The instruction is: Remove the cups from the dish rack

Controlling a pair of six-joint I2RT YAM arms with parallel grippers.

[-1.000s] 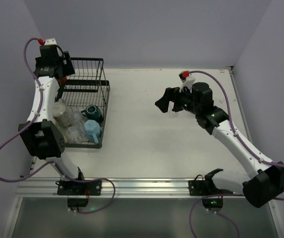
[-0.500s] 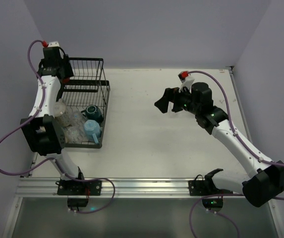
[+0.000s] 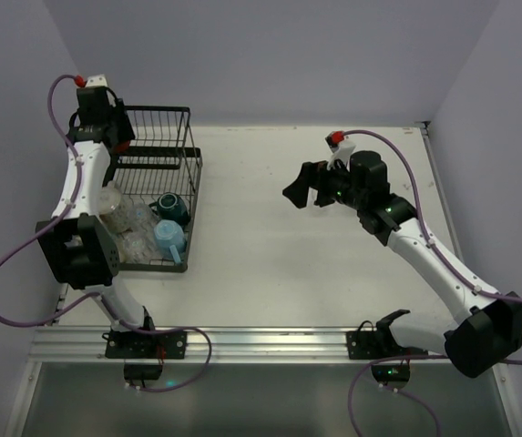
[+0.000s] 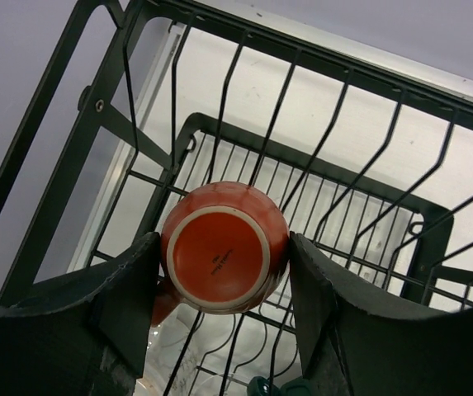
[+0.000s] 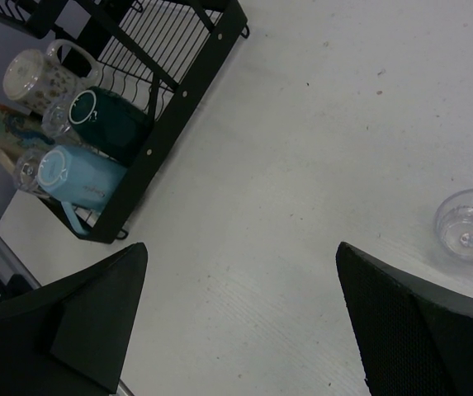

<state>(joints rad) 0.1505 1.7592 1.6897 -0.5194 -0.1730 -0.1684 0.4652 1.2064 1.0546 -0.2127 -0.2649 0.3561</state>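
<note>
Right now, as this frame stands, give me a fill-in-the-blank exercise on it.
The cup between the fingers of the left gripper is ____.
The right gripper is ____ and holds nothing.
A clear glass sits on the ____.
The teal mug and the light blue mug lie in the ____.
Missing: orange; open; table; rack.

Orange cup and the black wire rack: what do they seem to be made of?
The orange cup looks like glazed ceramic: glossy skin, a pale foot ring and a printed stamp underneath. The dish rack is probably black-coated metal wire: thin, straight rods with a dull finish.
</note>
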